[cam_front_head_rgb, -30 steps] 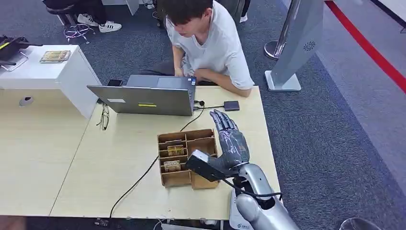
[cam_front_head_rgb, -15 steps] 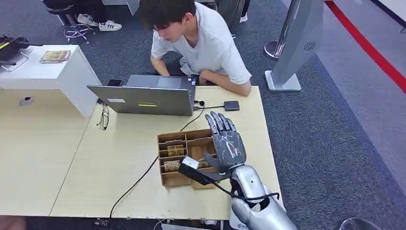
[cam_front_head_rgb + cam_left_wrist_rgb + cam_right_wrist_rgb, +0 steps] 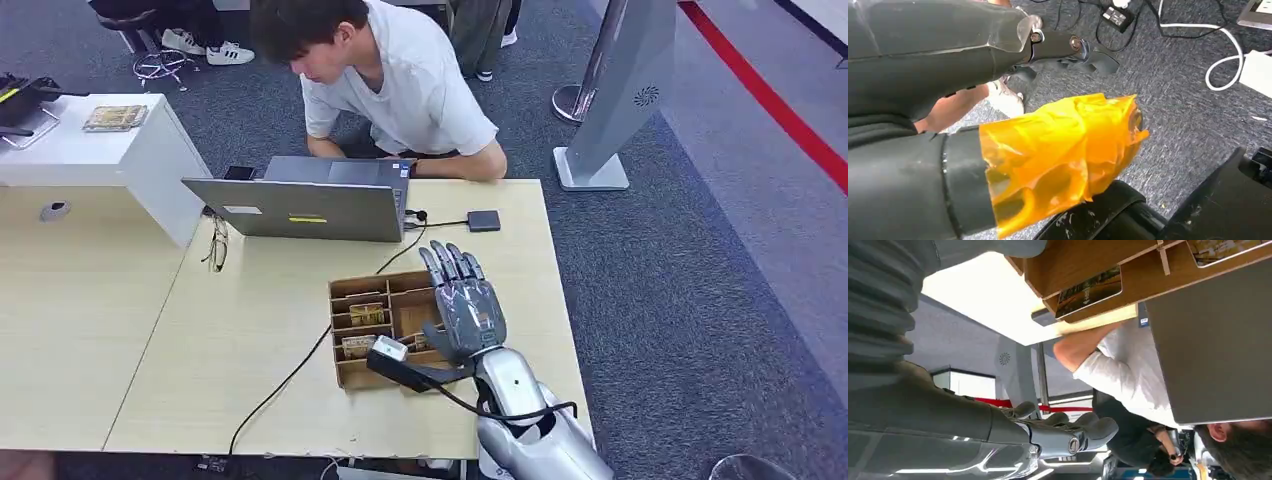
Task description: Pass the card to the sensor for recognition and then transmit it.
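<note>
Right hand: right hand (image 3: 465, 300) is hovering flat over the right side of the wooden box (image 3: 345, 375), fingers stretched out and apart, holding nothing; in the right wrist view the same hand (image 3: 1068, 432) is showing its fingers extended in open air
Left hand: left hand (image 3: 1063, 50) is hanging low over grey carpet, its dark fingers lying straight, nothing in them; an orange film wrap (image 3: 1058, 155) is covering a part beside it
Cards: cards (image 3: 367, 313) are standing in the left slots of the wooden box, a second one (image 3: 358, 346) sitting a slot nearer the robot; neither is touching the hand
Sensor: small dark sensor (image 3: 484, 220) is lying on the table (image 3: 250, 350) near its far right edge, well apart from the box, a cable running to it
Laptop: grey laptop (image 3: 300, 208) is standing open at the far edge
Person: person (image 3: 400, 85) in a white shirt is leaning over the laptop
Glasses: glasses (image 3: 217, 245) are lying just left of the laptop
</note>
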